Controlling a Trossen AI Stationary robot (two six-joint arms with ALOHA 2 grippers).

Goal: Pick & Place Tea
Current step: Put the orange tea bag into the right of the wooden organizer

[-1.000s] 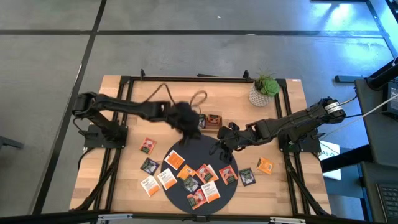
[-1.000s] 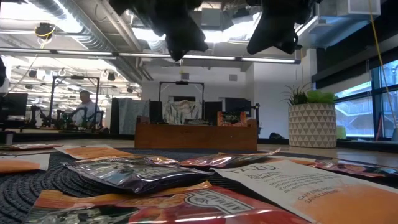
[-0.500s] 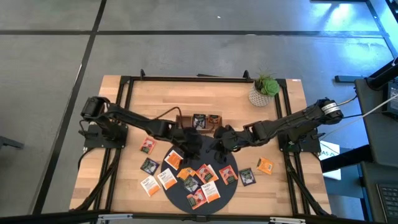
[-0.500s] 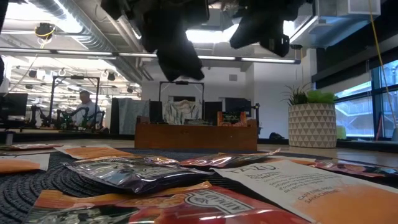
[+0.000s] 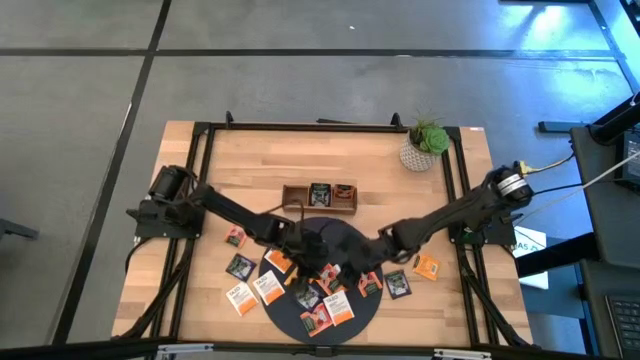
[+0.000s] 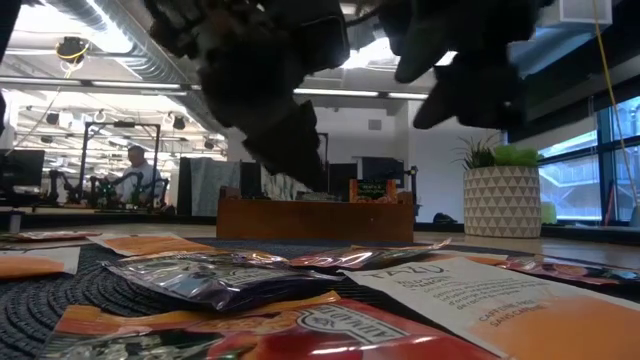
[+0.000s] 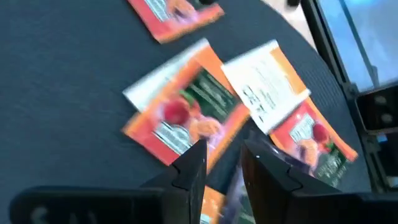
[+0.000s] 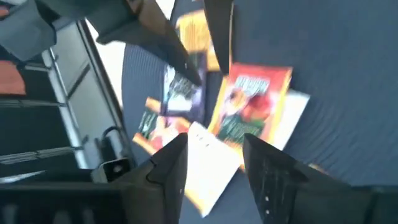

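Several small tea sachets lie flat on the dark round mat [image 5: 335, 240] and on the wood around it, among them a red one [image 7: 186, 112], a white-and-orange one [image 7: 267, 87] and a black one [image 8: 183, 93]. My left gripper [image 5: 305, 252] [image 7: 224, 165] hovers open over the mat's left half, above the red sachet. My right gripper [image 5: 352, 272] [image 8: 211, 165] hovers open over the mat's right half, above a red sachet [image 8: 249, 106] and a white one [image 8: 208, 165]. The two grippers are close together. Nothing shows between either pair of fingers.
The brown three-compartment tray [image 5: 290, 190] stands beyond the mat and holds a few sachets. A potted plant [image 5: 425, 145] stands at the far right. Loose sachets lie left [image 5: 240, 266] and right [image 5: 427, 266] of the mat. The arms' frames run along both table sides.
Both grippers have come from near the tray toward the table's near edge and down over the mat. The right one has rolled about its own axis and opened. The sachets have kept still.
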